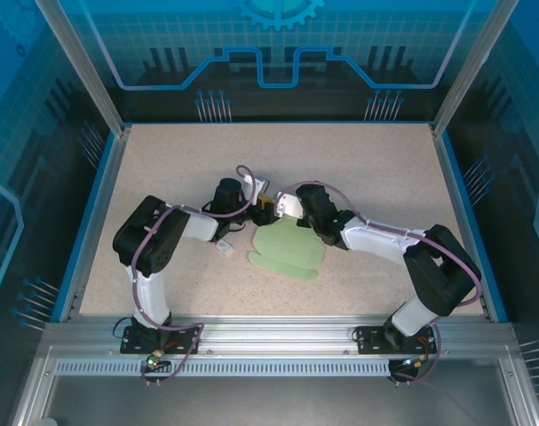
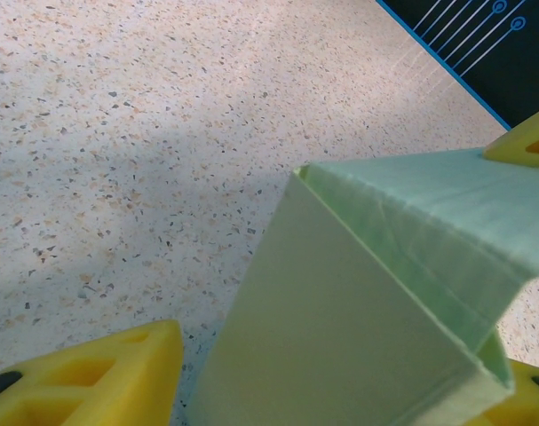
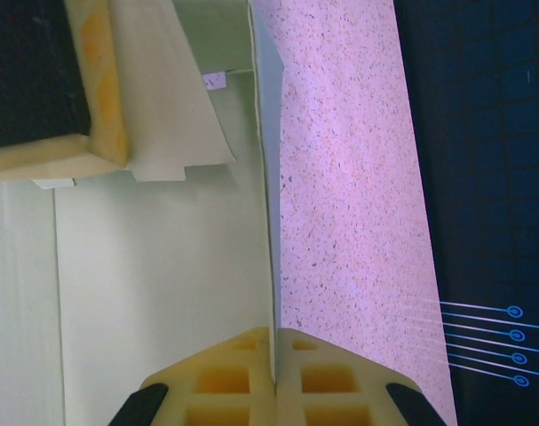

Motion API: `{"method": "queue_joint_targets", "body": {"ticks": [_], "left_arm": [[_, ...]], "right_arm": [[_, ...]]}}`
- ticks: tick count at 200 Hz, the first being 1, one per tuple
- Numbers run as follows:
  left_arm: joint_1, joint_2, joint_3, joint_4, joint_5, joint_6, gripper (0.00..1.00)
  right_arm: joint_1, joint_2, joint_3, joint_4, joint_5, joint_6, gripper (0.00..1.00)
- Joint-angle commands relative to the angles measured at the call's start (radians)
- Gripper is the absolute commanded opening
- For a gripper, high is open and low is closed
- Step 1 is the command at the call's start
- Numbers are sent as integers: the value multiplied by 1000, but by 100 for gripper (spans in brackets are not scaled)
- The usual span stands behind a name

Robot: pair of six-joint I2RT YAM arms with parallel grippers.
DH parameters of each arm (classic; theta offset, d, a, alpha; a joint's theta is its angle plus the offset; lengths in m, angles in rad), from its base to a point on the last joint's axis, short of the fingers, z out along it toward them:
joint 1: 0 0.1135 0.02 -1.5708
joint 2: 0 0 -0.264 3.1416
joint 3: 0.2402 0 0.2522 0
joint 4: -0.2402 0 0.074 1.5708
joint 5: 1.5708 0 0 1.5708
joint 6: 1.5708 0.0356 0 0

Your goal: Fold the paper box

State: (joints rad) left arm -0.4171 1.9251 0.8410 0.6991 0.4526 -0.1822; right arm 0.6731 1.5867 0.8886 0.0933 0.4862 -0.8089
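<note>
Two sets of jaws meet over one raised part of the paper box (image 3: 162,293). The right gripper (image 3: 273,377) is clenched on the thin edge of an upright wall. The left gripper (image 2: 322,328) straddles a folded ridge, jaws apart; whether it presses I cannot tell. From both, the flat sheet spreads toward the near edge, mid-table (image 1: 384,169), with nothing in it. The right arm likely steadies the next crease.
</note>
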Motion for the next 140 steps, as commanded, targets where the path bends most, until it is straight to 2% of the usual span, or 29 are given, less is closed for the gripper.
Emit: {"method": "queue_joint_targets", "body": {"ticks": [1,55,140], "left_arm": [[0,-17,11,25,2,19,55],[-4,-18,-30,8,-110,42,45],[-19,28,-80,135,-174,59,45]], "right_arm": [[11,19,12,-19,11,-10,3],[27,28,3,4,63,-10,3],[73,58,-71,141,170,-96,3]]}}
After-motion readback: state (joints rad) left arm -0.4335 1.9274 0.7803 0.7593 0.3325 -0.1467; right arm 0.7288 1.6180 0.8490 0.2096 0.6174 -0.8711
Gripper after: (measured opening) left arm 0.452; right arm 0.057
